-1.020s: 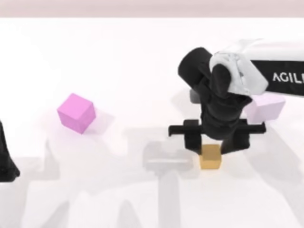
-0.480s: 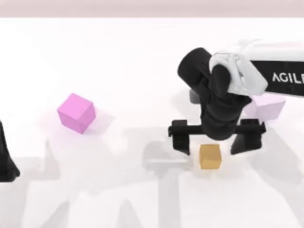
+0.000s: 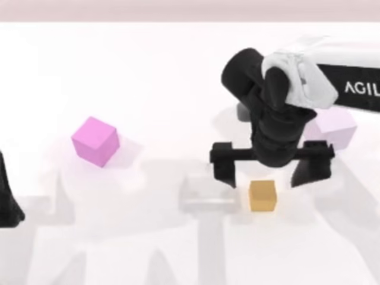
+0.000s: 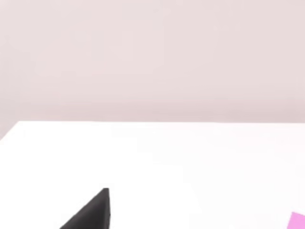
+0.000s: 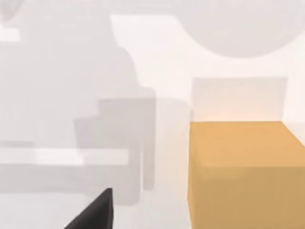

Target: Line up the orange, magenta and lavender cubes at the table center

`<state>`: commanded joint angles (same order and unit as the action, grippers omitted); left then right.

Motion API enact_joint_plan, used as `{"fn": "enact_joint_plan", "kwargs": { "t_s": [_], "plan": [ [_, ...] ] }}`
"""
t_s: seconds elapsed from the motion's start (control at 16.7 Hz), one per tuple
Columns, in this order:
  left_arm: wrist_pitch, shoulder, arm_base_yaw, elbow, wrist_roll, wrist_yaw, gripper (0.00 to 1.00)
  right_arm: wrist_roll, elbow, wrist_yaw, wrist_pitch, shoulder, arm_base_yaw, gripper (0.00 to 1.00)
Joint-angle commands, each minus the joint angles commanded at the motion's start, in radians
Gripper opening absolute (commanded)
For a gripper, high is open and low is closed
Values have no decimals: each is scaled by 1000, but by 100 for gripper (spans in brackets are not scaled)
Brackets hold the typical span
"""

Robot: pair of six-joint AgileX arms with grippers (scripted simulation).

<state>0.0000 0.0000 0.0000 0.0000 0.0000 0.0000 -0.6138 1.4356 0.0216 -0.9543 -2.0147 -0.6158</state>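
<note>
The small orange cube (image 3: pixel 262 195) rests on the white table, right of the middle, and fills the right wrist view's lower corner as the orange cube (image 5: pixel 243 171). My right gripper (image 3: pixel 268 173) hovers just above and behind it, open wide, fingers (image 3: pixel 224 171) apart and off the cube. One dark fingertip (image 5: pixel 97 212) shows in the right wrist view. The magenta cube (image 3: pixel 95 141) sits at the left; a sliver of the magenta cube (image 4: pixel 298 222) shows in the left wrist view. The lavender cube (image 3: pixel 334 127) lies behind the right arm, partly covered. My left arm (image 3: pixel 7 199) is parked at the left edge.
The white tabletop (image 3: pixel 178 89) ends at a pale back wall. Grey arm shadows fall across the front of the table.
My right gripper opened, let go of the orange cube and rose slightly. The cube stays where it was set. The left arm has not moved.
</note>
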Motion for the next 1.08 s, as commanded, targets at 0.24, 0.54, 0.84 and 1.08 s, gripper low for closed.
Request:
{"fn": "enact_joint_plan", "kwargs": {
  "t_s": [0.24, 0.54, 0.84, 1.08],
  "plan": [
    [0, 0, 0, 0, 0, 0, 100, 0, 91, -1, -149, 48, -6, 100],
    [0, 0, 0, 0, 0, 0, 100, 1, 108, -1, -173, 60, -2, 100],
    [-73, 103, -14, 103, 16, -2, 100, 40, 15, -7, -110, 160, -16, 100],
    [-239, 374, -52, 354, 53, -1, 100, 124, -197, -14, 33, 422, -17, 100]
  ]
}}
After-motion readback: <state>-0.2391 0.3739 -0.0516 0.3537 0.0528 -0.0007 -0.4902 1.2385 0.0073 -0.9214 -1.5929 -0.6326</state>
